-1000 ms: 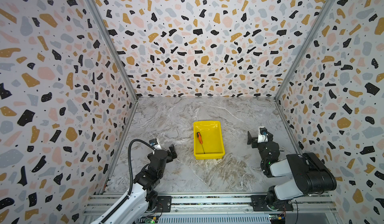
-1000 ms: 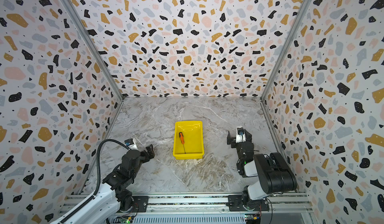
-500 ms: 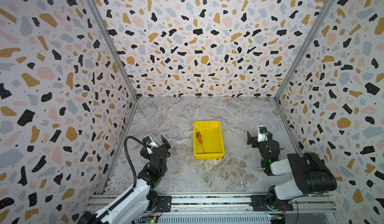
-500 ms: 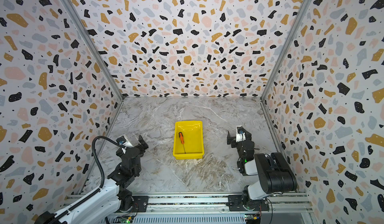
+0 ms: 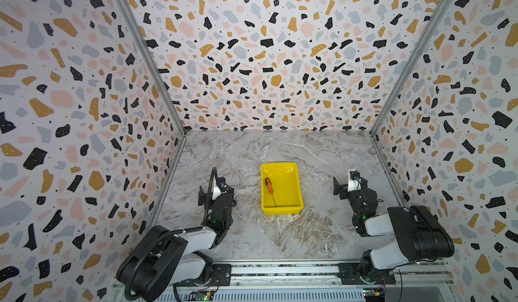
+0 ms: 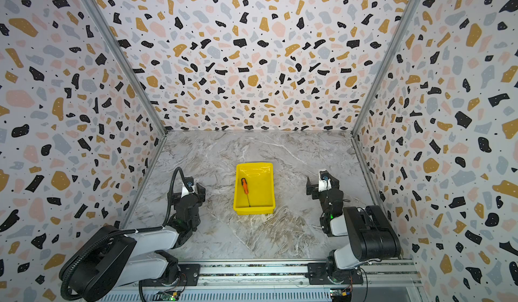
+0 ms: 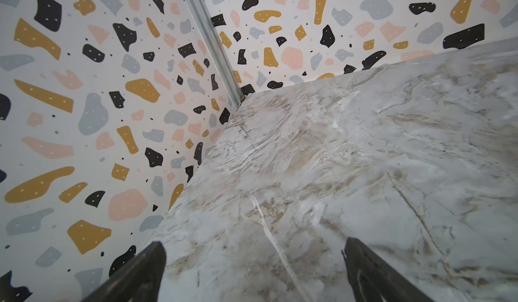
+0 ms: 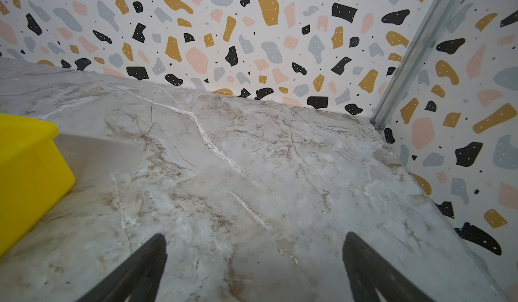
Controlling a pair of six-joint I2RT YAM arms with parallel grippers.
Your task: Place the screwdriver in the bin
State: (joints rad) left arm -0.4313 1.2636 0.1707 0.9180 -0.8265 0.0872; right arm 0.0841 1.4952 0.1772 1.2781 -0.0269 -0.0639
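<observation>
The screwdriver (image 5: 269,185) (image 6: 245,186), with an orange handle and a thin dark shaft, lies flat inside the yellow bin (image 5: 286,187) (image 6: 261,188) along its left side in both top views. Left of the bin, my left gripper (image 5: 215,195) (image 6: 187,192) stands open and empty, low over the table. The left wrist view shows its fingers wide apart (image 7: 252,243) over bare marble, facing the back left corner. Right of the bin, my right gripper (image 5: 350,185) (image 6: 322,184) (image 8: 254,235) is open and empty too. In the right wrist view a corner of the bin (image 8: 28,160) shows.
Patterned walls close in the marble table (image 5: 280,236) on the left, back and right. A metal rail (image 5: 280,269) runs along the front edge, where both arm bases sit. Both arms are folded near the front corners.
My left arm has folded near the front rail, its gripper staying left of the bin. The right arm and the screwdriver have not moved.
</observation>
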